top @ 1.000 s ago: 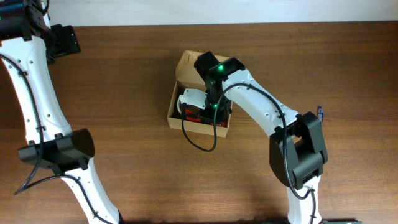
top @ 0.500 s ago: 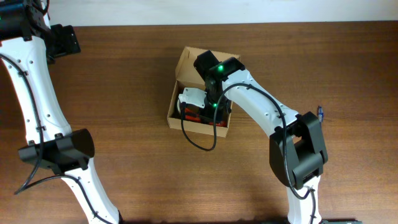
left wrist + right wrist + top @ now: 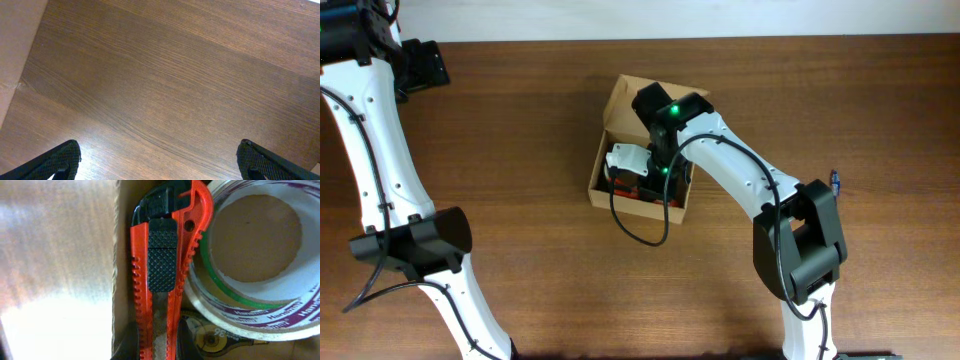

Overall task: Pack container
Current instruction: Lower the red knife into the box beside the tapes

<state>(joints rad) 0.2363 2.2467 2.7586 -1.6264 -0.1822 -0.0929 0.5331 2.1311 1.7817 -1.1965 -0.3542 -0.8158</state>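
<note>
The container (image 3: 603, 116), a tan cardboard box with its flap lid open at the back, sits mid-table. My right gripper (image 3: 648, 183) reaches down into it and is shut on a red and black utility knife (image 3: 162, 265), whose handle runs between the dark fingers (image 3: 128, 344). The knife lies along the box's inner wall (image 3: 118, 240), beside a tape roll (image 3: 260, 305) with purple print. A small yellow tape dispenser (image 3: 212, 340) lies under the roll's edge. My left gripper (image 3: 159, 159) hangs open over bare wood at the far left, with nothing between its fingers.
The left arm's gripper (image 3: 420, 63) is near the table's back left corner, far from the box. A pale tan surface (image 3: 15, 50) borders the wood in the left wrist view. A small dark object (image 3: 835, 182) lies at the right behind the right arm's base.
</note>
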